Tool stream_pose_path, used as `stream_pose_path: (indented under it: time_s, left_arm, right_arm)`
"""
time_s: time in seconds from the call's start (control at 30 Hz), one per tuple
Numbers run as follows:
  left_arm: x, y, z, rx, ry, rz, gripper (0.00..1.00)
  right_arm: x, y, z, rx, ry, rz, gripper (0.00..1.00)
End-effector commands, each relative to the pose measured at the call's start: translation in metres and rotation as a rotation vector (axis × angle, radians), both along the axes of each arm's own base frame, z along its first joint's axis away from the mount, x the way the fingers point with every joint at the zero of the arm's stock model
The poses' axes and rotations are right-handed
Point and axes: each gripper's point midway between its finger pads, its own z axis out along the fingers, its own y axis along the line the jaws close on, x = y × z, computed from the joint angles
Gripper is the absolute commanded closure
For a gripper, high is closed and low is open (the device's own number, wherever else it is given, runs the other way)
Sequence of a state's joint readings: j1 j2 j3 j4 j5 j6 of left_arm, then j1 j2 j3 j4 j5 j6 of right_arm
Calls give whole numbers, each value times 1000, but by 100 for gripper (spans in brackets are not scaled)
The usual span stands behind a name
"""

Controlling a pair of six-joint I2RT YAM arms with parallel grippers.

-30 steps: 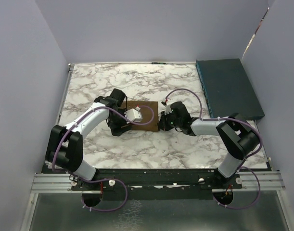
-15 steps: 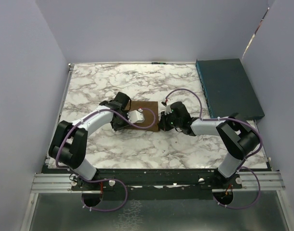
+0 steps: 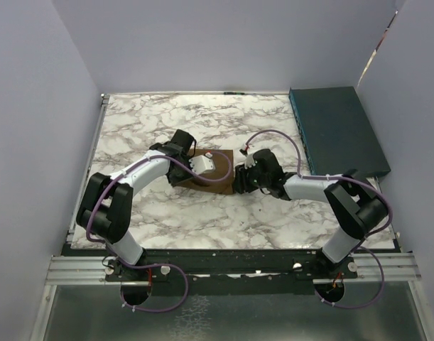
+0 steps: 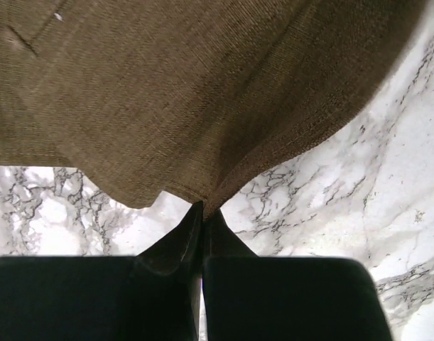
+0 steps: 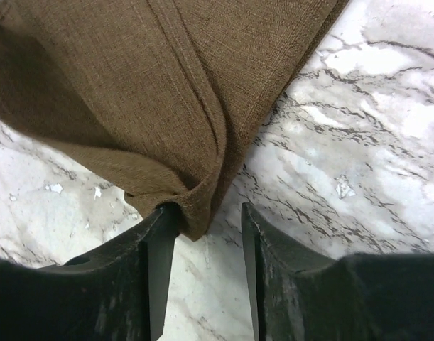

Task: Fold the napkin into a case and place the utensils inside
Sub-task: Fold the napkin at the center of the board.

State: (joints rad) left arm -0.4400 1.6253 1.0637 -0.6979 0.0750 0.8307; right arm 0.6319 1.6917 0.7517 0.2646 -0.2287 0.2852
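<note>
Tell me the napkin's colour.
The napkin is plain brown, best seen in the left wrist view.

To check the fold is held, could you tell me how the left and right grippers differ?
The left gripper is shut, pinching the napkin at its edge; the right gripper is open, a folded corner lying between its jaws. The left gripper is at the cloth's left side, the right gripper at its right. Both meet the same napkin.

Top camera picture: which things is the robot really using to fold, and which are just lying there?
Part of the job:
- napkin
- left gripper, pinching the napkin's edge
- right gripper, jaws apart around a folded corner
- no fork is in sight

Just lying about:
- teal box at the far right
- marble table underneath, only the work surface
</note>
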Motion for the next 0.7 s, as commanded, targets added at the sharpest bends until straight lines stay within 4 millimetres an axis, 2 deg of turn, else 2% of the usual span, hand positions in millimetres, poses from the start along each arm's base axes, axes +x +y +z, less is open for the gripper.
stream_pose_path:
  time_s: [0.0,0.1,0.27,0.47,0.53,0.67]
  left_arm:
    - [3,-5,8,-19,8,20,100]
    - [-2,-3,3,-8,35,16,100]
    - [-3,0,0,4,45,23,100]
    - [3,0,9,-27,46,50,100]
    - [5,0,11,-43,59,60,100]
    - [7,-1,11,-58,80,76,100]
  right_arm:
    - [9,-2,34,13,-48,8,49]
    - [9,-2,46,24,-55,37,42]
    - [16,-7,55,-25,-75,66,40]
    - [45,-19,66,-86,-116,25,50]
    - [53,-6,76,-37,-135,46,53]
    - [69,35,72,89,-80,128,64]
